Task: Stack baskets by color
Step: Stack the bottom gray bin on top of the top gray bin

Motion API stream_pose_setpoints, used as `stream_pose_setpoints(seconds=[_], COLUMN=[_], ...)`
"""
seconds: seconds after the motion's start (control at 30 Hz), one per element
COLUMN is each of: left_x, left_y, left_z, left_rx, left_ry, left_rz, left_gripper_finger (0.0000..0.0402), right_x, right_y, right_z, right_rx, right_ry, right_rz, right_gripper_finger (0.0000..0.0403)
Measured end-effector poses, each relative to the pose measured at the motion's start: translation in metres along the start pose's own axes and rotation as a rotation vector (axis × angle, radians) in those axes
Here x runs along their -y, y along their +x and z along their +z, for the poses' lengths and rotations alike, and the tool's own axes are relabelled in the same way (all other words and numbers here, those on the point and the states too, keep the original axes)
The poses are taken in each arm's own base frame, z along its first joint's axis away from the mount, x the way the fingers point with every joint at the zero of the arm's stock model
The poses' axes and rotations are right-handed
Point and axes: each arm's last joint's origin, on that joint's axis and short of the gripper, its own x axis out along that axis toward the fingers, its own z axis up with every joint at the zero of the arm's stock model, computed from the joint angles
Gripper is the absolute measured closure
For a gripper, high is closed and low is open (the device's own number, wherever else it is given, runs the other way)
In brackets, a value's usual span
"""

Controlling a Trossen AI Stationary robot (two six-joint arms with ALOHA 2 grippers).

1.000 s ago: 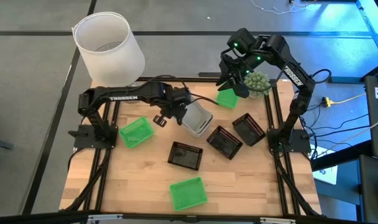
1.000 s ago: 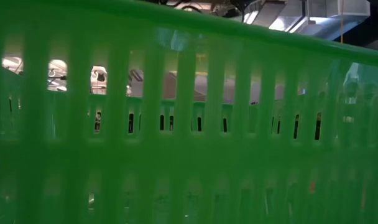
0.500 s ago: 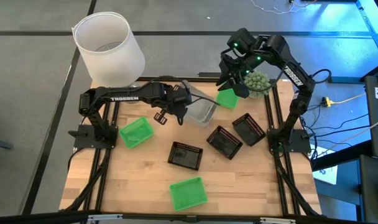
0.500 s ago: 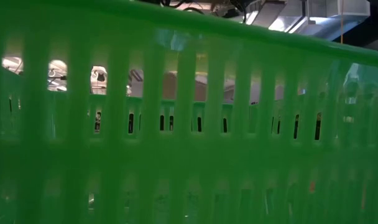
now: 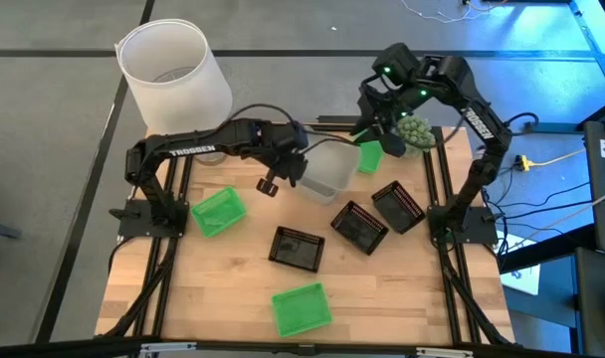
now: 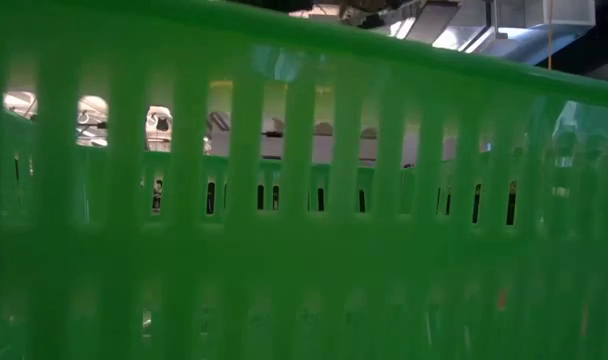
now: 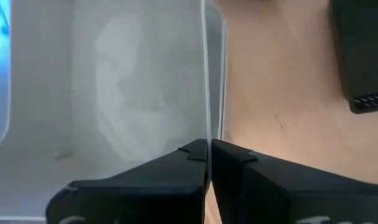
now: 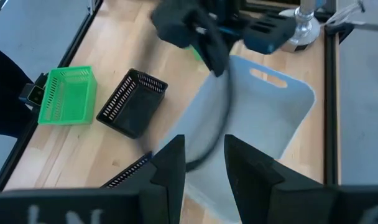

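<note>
My left gripper (image 5: pixel 289 171) is shut on a translucent grey-white basket (image 5: pixel 324 171) at the table's middle far part; the left wrist view shows the basket's pale inside (image 7: pixel 114 93). My right gripper (image 8: pixel 204 168) hangs open with nothing between its fingers, up over the far right, above a green basket (image 5: pixel 367 156) and beside a fuzzy plant ball (image 5: pixel 414 129). Three black baskets (image 5: pixel 297 248), (image 5: pixel 359 227), (image 5: pixel 398 206) sit on their bottoms on the wood. Two more green baskets (image 5: pixel 217 211), (image 5: pixel 302 308) lie left and near. My left gripper pinches the grey-white basket's thin side wall at its rim (image 7: pixel 206 134), one finger (image 7: pixel 176 162) inside the basket and one outside. The fingers slant down from the table's left. The basket is raised at the gripped side; whether its far corner rests on the wood I cannot tell.
A large white lampshade (image 5: pixel 173 75) stands at the far left corner. In the low view a green basket's slotted wall (image 6: pixel 304 200) fills the picture. Black frame rails (image 5: pixel 444 189) run along both table sides. Bare wood lies near left.
My left gripper has risen and drawn slightly toward the far edge with the grey-white basket in it. The basket, which lay tipped on the wood beside the black baskets, has come up at the gripped side and now sits more level.
</note>
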Motion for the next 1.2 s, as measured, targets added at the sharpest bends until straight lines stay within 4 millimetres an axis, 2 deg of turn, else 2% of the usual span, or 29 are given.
stream_pose_setpoints(seconds=[0.17, 0.27, 0.53, 0.77, 0.97, 1.2], left_x=[-0.002, -0.003, -0.004, -0.006, -0.004, 0.003], left_y=[0.009, 0.013, 0.021, 0.031, 0.035, 0.046], left_z=[-0.009, -0.010, -0.014, -0.026, -0.028, -0.032], left_rx=[-0.020, 0.032, 0.038, -0.010, 0.025, 0.036], left_ry=[-0.038, -0.047, -0.039, -0.075, -0.077, -0.018], left_rz=[-0.035, -0.080, -0.072, -0.083, -0.127, -0.181], left_gripper_finger=[0.0401, 0.0401, 0.0401, 0.0401, 0.0401, 0.0402], right_x=[-0.012, -0.020, -0.035, -0.037, -0.037, -0.037], right_y=[-0.017, -0.028, -0.047, -0.050, -0.050, -0.050], right_z=[-0.001, -0.002, -0.004, -0.005, -0.005, -0.005], right_rx=[0.037, 0.059, 0.107, 0.113, 0.113, 0.113], right_ry=[-0.025, -0.051, -0.094, -0.099, -0.099, -0.100], right_rz=[-0.023, -0.037, -0.068, -0.071, -0.071, -0.072], right_gripper_finger=[0.0292, 0.0292, 0.0292, 0.0292, 0.0292, 0.0292])
